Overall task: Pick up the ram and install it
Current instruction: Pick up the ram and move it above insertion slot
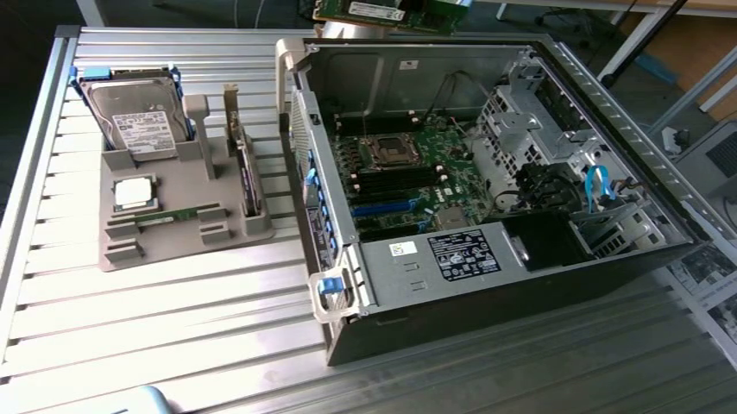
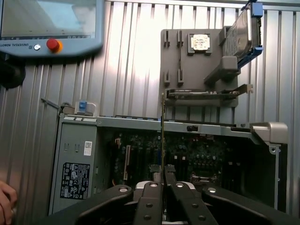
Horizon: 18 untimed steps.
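Observation:
My gripper [image 2: 162, 171] is shut on the ram [image 2: 162, 136], a thin green stick seen edge-on that juts out from between the fingertips. It hangs over the open computer case [image 2: 140, 123], above the motherboard [image 2: 197, 154]. At the upper edge of the exterior view, the held ram [image 1: 371, 10] shows as a green board with a white label, above the case [image 1: 461, 285]. The motherboard's dark memory slots [image 1: 398, 183] lie beside the processor socket [image 1: 392, 151]. A second, alike stick [image 1: 173, 216] rests in the grey holder [image 1: 185, 246].
The holder also carries a hard drive [image 1: 136, 121], a square silver processor chip [image 1: 134, 191] and an upright card [image 1: 242, 164]. A teach pendant [image 2: 47, 26] lies on the slatted table, and a hand [image 2: 5, 201] shows at the wrist view's edge. Case walls ring the motherboard.

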### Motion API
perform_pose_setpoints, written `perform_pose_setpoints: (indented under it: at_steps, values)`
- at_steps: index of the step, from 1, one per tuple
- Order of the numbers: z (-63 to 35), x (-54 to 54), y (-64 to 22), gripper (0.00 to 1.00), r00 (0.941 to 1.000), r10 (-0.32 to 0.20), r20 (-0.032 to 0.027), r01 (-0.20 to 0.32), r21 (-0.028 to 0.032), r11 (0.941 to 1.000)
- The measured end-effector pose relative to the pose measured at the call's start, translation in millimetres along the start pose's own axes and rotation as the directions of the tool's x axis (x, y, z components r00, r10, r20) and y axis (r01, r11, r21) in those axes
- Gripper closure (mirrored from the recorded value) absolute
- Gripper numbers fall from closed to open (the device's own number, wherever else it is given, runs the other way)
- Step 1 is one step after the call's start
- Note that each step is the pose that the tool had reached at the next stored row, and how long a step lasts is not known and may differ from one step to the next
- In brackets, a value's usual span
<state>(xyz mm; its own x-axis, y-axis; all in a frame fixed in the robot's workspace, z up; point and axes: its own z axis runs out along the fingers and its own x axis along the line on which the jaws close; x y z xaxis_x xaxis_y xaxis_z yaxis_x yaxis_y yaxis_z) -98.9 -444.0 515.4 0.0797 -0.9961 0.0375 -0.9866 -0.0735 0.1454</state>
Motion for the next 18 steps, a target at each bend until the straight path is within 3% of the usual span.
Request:
perform_pose_setpoints:
  at_steps: [18]
  values:
    - [4.6,2.0,-30.1,0.87,1.0000,0.000,0.0006,0.000,-0.0073,1.0000]
